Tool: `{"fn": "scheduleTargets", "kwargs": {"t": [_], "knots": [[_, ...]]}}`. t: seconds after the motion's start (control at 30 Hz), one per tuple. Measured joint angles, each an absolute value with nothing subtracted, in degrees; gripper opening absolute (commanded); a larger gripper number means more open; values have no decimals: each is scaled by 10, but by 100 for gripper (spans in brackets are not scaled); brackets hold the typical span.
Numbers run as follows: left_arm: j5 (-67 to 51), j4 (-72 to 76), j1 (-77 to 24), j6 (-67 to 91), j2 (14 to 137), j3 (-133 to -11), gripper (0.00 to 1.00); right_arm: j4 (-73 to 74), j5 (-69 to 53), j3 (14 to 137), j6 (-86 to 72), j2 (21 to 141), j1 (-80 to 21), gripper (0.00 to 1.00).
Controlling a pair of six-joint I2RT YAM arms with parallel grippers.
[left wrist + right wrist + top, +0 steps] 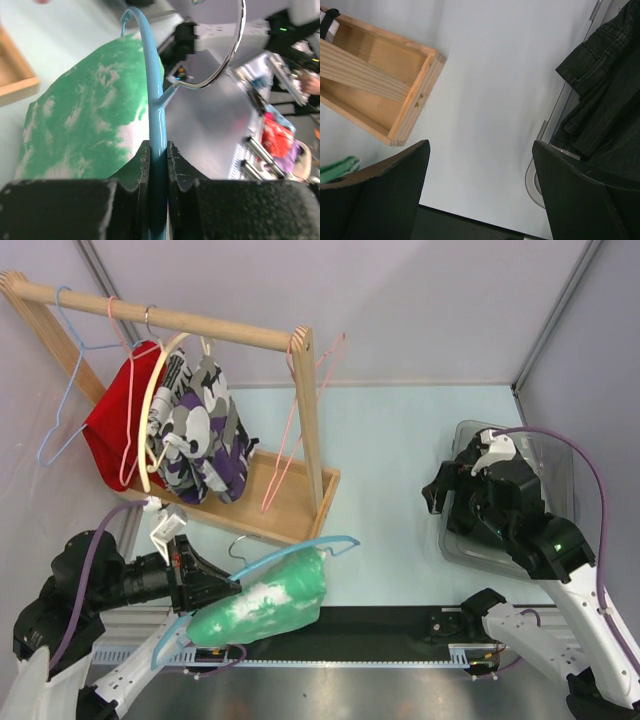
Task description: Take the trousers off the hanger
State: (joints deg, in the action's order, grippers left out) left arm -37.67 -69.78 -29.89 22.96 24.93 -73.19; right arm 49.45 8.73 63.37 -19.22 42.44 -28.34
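Green-and-white trousers (265,602) hang over a light-blue hanger (300,545) held high over the table's near edge, in front of the rack. My left gripper (222,585) is shut on the hanger's arm. In the left wrist view the blue hanger (152,90) runs up between the closed fingers of the left gripper (158,160), its metal hook (230,55) is to the right and the trousers (85,115) bulge on the left. My right gripper (440,490) is open and empty above the table beside the bin; it also shows in the right wrist view (480,145).
A wooden clothes rack (310,410) stands at the back left with a red garment (110,430), purple camouflage trousers (205,430) and empty pink (290,430) and blue (65,390) hangers. A clear bin (555,455) at the right holds dark jeans (605,90).
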Motion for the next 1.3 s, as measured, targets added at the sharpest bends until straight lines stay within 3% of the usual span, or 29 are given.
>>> {"fn": "scheduleTargets", "kwargs": {"t": [0.27,0.57,0.9,1.3], "knots": [[-458,-619,-300,272,289,-776,0,494,87,634,-192,421,-283,89],[-458,-400,-304,381,403,-774,0,498,87,634,-189,410,-283,90],[-233,-350,-519,395,634,-954,0,532,98,677,-179,378,-283,90],[183,-365,-689,347,822,-1154,0,504,-3,695,-134,356,-283,90]]}}
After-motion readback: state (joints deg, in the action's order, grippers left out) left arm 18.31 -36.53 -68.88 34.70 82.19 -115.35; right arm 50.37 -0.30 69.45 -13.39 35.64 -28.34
